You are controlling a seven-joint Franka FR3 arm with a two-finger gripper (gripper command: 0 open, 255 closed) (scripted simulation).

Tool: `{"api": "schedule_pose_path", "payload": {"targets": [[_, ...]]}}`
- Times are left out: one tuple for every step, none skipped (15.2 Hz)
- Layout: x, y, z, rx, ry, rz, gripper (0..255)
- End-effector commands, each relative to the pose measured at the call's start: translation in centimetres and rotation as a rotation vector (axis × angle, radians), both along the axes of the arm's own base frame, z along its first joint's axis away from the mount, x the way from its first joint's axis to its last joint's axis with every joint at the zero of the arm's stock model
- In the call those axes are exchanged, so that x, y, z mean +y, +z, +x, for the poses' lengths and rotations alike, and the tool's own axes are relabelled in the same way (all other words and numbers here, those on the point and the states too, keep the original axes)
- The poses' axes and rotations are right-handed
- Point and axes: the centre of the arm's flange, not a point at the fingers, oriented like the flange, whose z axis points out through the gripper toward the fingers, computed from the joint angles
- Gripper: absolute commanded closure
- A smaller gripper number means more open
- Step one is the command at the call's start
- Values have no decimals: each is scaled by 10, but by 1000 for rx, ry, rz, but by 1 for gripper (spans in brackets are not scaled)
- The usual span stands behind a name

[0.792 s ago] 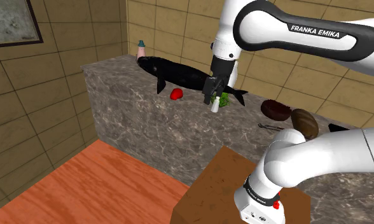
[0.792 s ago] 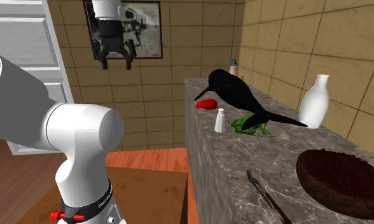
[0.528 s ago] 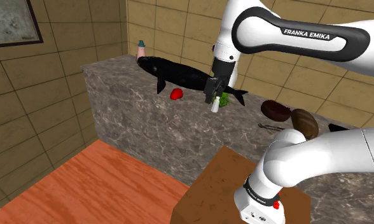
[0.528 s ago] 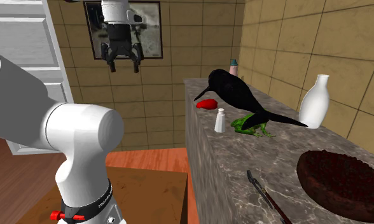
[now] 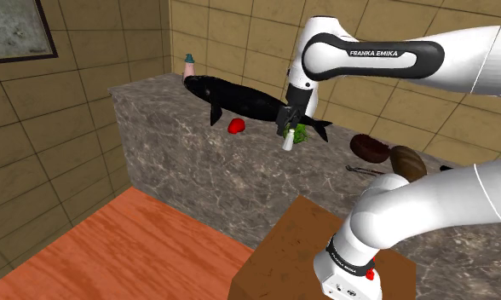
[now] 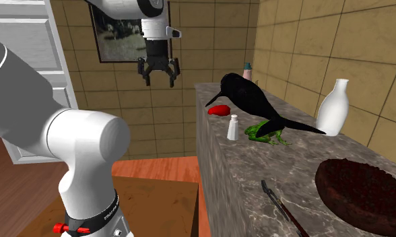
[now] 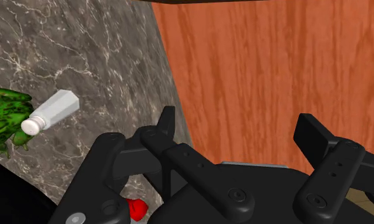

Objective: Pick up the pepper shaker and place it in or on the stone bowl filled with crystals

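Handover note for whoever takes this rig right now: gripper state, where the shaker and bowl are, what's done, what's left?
Gripper: open, empty, in the air by the counter's edge, above the floor.
Shaker: white, upright on the counter beside the green frog, not held.
Bowl: dark, on the same counter, well apart from the shaker.
Done: nothing yet.
Left: reach the shaker, grasp, lift, carry to the bowl, release.

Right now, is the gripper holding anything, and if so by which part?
Nothing is held. The gripper is open and empty, and the pepper shaker stands on the counter, apart from it.
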Motion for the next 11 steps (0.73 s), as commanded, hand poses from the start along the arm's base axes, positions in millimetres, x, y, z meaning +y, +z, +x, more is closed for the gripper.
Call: {"api": "schedule_pose_path", "payload": {"targets": [[-24, -11, 4, -7, -7, 1, 0], [-36, -16, 7, -9, -11, 2, 0], [-47, -21, 10, -12, -15, 3, 0], [-59, -26, 13, -15, -19, 4, 0], [-71, -32, 16, -18, -23, 5, 0], [-83, -37, 19, -21, -27, 6, 0], [-94, -42, 22, -24, -31, 7, 0], [-106, -48, 25, -26, -35, 8, 0], [-118, -53, 28, -29, -39, 9, 0], [-130, -58, 30, -32, -43, 11, 0], [-142, -63, 33, -35, -47, 12, 0]]}}
